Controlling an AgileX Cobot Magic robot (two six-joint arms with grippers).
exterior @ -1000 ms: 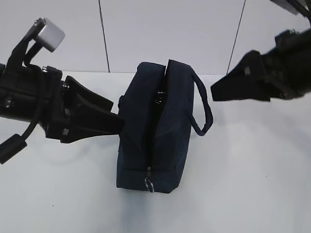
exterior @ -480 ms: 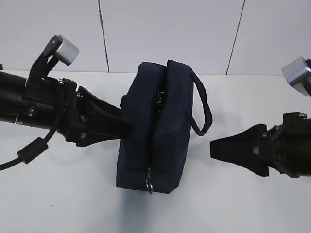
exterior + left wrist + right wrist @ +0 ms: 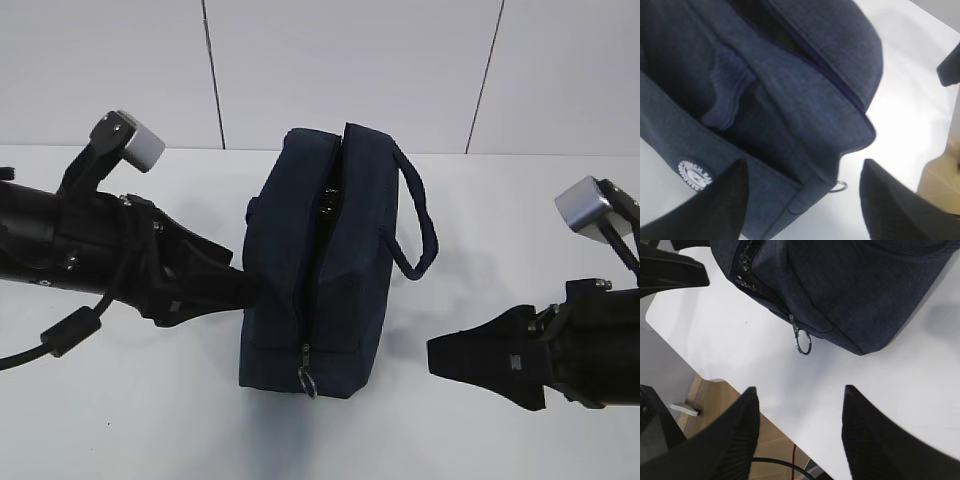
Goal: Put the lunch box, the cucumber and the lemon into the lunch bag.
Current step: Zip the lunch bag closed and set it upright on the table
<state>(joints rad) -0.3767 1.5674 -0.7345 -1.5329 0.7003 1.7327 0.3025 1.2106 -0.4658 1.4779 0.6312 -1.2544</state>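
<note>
The dark navy lunch bag stands in the middle of the white table, its top zipper slit narrowly parted and its metal ring pull hanging at the near end. One loop handle sticks out to the right. My left gripper is open against the bag's left side; in the left wrist view the bag's near corner lies between its fingers. My right gripper is open and empty, above the table on the bag's right, apart from it. The right wrist view shows the ring pull ahead of it. Lunch box, cucumber and lemon are out of view.
The white table runs to a pale panelled wall at the back. In the right wrist view the table's near edge drops to a wooden floor with a cable.
My right arm has swung down from the upper right to above the table beside the bag's near right. My left gripper has dropped slightly along the bag's left side. The bag has not moved.
</note>
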